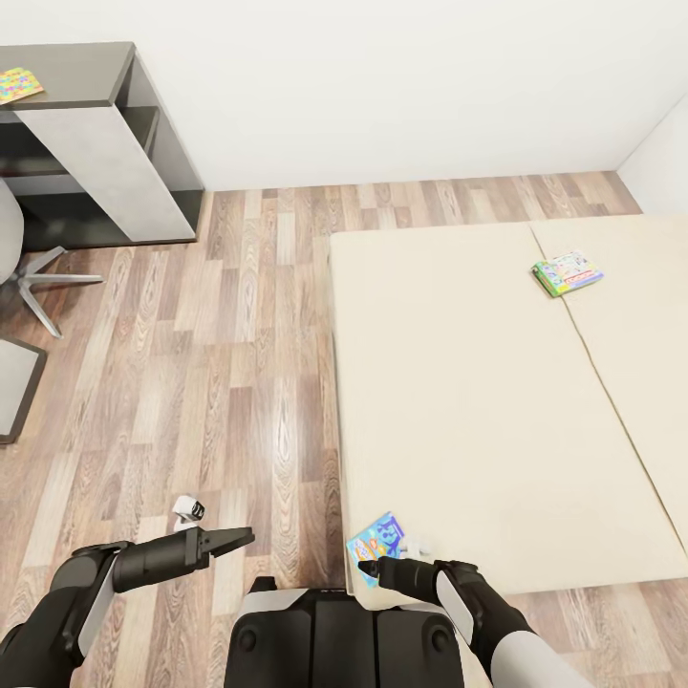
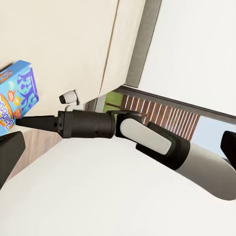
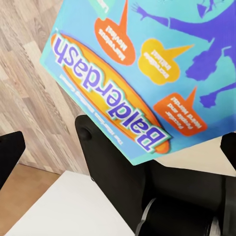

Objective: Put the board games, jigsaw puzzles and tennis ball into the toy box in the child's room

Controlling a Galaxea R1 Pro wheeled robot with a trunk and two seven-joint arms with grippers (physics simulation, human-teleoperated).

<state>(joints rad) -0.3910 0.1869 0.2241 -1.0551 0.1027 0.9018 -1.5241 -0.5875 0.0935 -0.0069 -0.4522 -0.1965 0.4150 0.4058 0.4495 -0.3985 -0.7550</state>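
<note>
Blue flat "Balderdash" game box [image 1: 376, 543] overhangs the beige bed's [image 1: 459, 401] corner; the open right hand [image 1: 367, 568], nudging, could tip it floorward.

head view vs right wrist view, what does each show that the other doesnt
Head view alone: the green-edged board game far up the bed, a jigsaw puzzle on the dark desk, the left gripper held over the floor, and the right gripper at the blue box.

Right wrist view alone: the blue box's cover close enough to read "Balderdash".

Both: the blue board game at the bed's near corner, and the wood floor.
</note>
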